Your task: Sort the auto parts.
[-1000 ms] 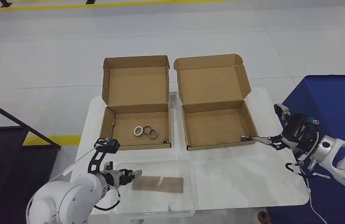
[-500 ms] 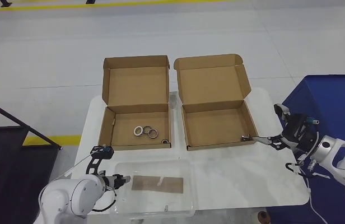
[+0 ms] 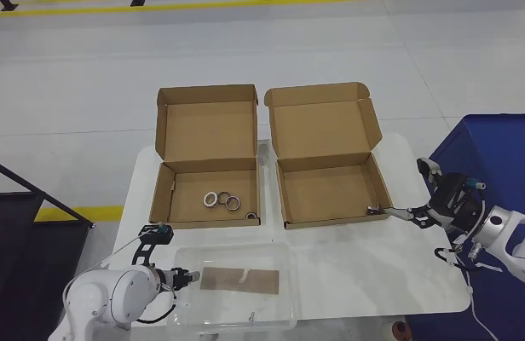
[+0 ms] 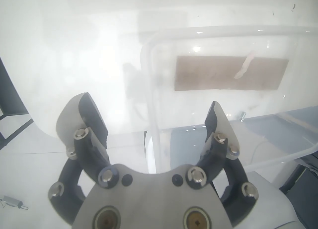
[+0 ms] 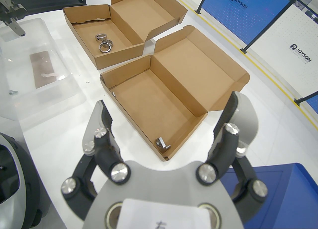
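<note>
Two open cardboard boxes sat side by side on the white surface (image 3: pixel 373 256). The left box (image 3: pixel 190 183) held metal rings (image 3: pixel 222 200), and the right box (image 3: pixel 326 192) held a small metal part (image 5: pixel 162 143) in its near corner. The left pincer (image 4: pixel 150 102) hung apart and empty beside the clear bin (image 3: pixel 233 249). The right pincer (image 5: pixel 167 98), also apart and empty, hovered by that corner, with bare surface around it.

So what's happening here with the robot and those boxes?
A two-armed robot is sorting metal car parts, apparently from a clear bin into two cardboard boxes. The left box holds rings, the right box a small fitting. A bolt lies in the bin. Both arms' jaws are open and empty: the left arm at the bin's end, the right arm by the right box.
</note>
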